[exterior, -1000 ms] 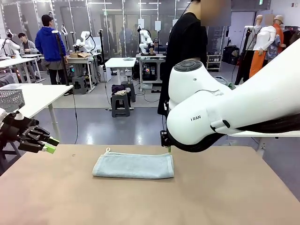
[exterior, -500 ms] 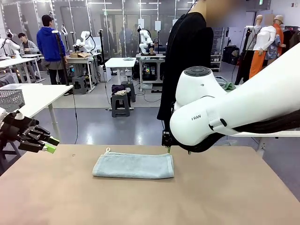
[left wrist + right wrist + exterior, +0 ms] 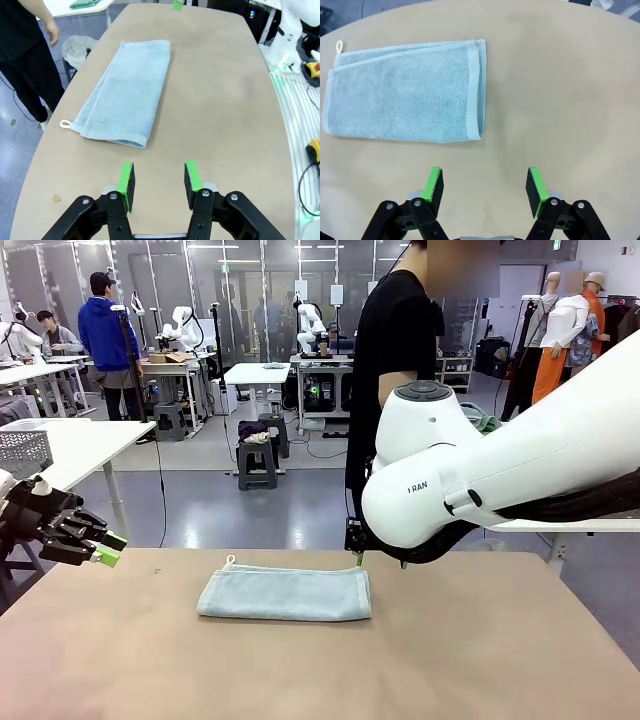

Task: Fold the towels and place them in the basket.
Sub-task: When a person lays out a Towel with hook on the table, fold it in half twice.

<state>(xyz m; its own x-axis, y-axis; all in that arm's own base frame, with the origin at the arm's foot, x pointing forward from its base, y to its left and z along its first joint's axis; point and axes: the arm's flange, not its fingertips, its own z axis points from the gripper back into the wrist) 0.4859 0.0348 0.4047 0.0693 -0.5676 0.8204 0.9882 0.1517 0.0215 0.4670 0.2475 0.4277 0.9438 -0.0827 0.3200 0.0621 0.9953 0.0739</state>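
Left gripper point(image 3: 159, 176) at left end of surface point(image 3: 420, 660), green pads partway apart, nothing between them; in front view point(image 3: 108, 549) hanging clear above the tan top, pointing right toward the middle. Right gripper point(image 3: 485, 184) spread wide, empty, hovering above bare surface just off the towel's right end. Bulky white right arm point(image 3: 470, 480) coming in from the right, elbow over far-right part of surface. Light blue-grey towel point(image 3: 285, 593) flat on surface around the middle, folded into a long narrow strip, long side running left-right, apart from both grippers. Same towel in left wrist view point(image 3: 125, 95) ahead of the fingers, short end nearest; in right wrist view point(image 3: 405, 90) ahead and to the left, hemmed end nearest the gripper. Small white hang loop point(image 3: 230, 561) at towel's far-left corner, lying on the surface. Beyond far edge, person point(image 3: 395, 360) in black top standing behind the arm's elbow, one hand point(image 3: 51, 31) hanging by the side. Farther left, pale mesh basket point(image 3: 22, 452) on a white side table point(image 3: 90, 445).
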